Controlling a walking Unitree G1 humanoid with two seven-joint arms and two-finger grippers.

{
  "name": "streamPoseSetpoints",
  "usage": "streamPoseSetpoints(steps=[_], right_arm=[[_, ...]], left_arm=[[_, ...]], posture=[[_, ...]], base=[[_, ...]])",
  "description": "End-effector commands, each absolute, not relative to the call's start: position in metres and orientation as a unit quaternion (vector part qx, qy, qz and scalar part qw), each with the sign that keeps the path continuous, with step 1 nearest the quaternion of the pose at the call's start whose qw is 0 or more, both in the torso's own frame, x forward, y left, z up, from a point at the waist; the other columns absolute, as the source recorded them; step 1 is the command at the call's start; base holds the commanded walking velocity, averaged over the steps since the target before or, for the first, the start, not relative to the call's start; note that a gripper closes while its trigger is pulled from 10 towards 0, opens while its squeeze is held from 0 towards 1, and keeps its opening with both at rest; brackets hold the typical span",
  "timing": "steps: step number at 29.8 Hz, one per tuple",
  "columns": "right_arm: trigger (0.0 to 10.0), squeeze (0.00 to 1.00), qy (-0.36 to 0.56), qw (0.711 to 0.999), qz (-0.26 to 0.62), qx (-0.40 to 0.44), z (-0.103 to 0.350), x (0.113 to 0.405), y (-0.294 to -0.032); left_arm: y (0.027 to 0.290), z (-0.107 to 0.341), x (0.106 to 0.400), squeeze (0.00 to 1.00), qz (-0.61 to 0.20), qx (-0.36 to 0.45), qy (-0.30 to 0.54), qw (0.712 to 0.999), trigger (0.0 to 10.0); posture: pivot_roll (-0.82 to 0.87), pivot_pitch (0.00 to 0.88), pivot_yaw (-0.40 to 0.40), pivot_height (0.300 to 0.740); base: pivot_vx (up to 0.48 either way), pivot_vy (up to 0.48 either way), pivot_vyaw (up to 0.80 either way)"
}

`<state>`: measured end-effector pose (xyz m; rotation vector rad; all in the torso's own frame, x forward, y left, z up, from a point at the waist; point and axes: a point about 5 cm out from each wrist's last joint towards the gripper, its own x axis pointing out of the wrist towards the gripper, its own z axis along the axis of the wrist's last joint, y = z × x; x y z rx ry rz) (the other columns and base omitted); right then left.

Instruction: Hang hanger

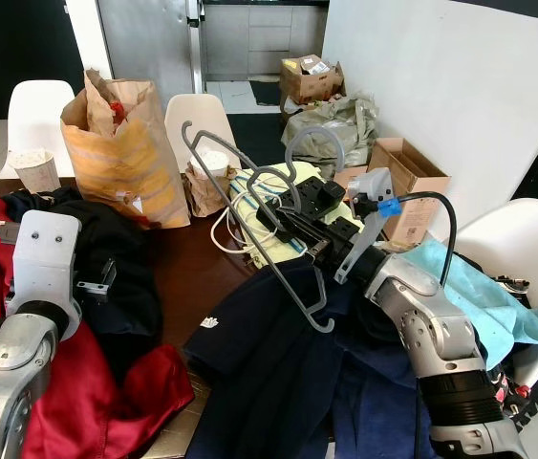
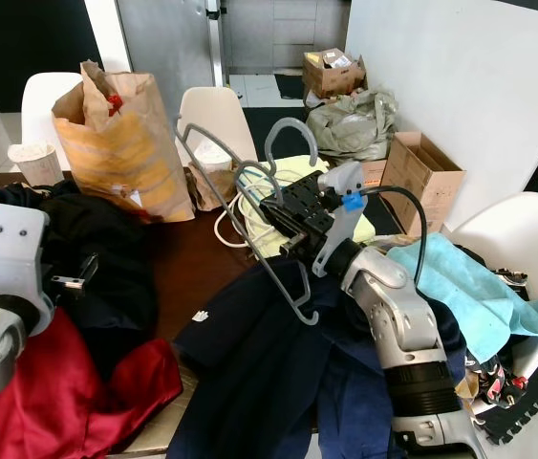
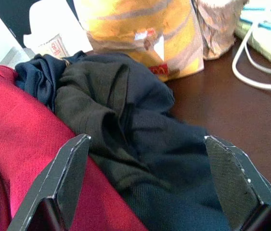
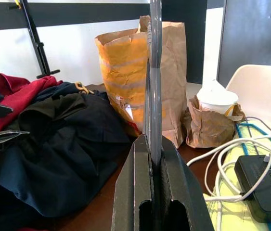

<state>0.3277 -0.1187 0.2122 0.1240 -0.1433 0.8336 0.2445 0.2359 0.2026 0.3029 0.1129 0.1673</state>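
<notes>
My right gripper (image 1: 292,229) is shut on a grey plastic hanger (image 2: 291,120), held tilted above the cluttered brown table (image 1: 192,277), hook end up and away from me. In the right wrist view the hanger's bar (image 4: 154,72) rises straight out of the closed fingers (image 4: 140,192). A dark navy garment (image 1: 269,363) lies on the table under that arm. My left gripper (image 3: 149,163) stands open just above a heap of black clothing (image 3: 125,106) and a red garment (image 3: 19,125) at the table's left, holding nothing.
A large paper bag (image 1: 125,153), a small paper bag with a cup (image 1: 209,177), a power strip (image 1: 321,196) and white cables crowd the table's far side. A teal cloth (image 1: 479,287) drapes the right chair. White chairs and cardboard boxes (image 1: 402,177) stand behind.
</notes>
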Motion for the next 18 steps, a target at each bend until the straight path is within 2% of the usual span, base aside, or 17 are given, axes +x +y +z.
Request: streamPoseSetpoints(steps=[1,16,17,18], right_arm=[[10.0,0.0,-0.068,0.911,0.404,0.054,0.211,0.328,-0.12],[10.0,0.0,-0.066,0.911,0.405,0.05,0.209,0.33,-0.121],[10.0,0.0,-0.066,0.91,0.406,0.049,0.209,0.33,-0.12],[10.0,0.0,-0.066,0.91,0.406,0.049,0.209,0.33,-0.12]], left_arm=[[0.239,0.204,0.237,0.0,0.099,0.176,0.071,0.977,10.0],[0.247,0.211,0.22,0.0,0.173,0.194,0.074,0.963,10.0],[0.248,0.208,0.219,0.0,0.176,0.192,0.079,0.962,9.5],[0.248,0.208,0.219,0.0,0.176,0.192,0.079,0.962,9.5]], posture=[[0.04,0.0,-0.021,0.74],[0.05,0.0,-0.029,0.74],[0.05,0.0,-0.028,0.74],[0.05,0.0,-0.028,0.74]], base=[[0.0,0.0,0.0],[0.0,0.0,0.0],[0.0,0.0,0.0],[0.0,0.0,0.0]])
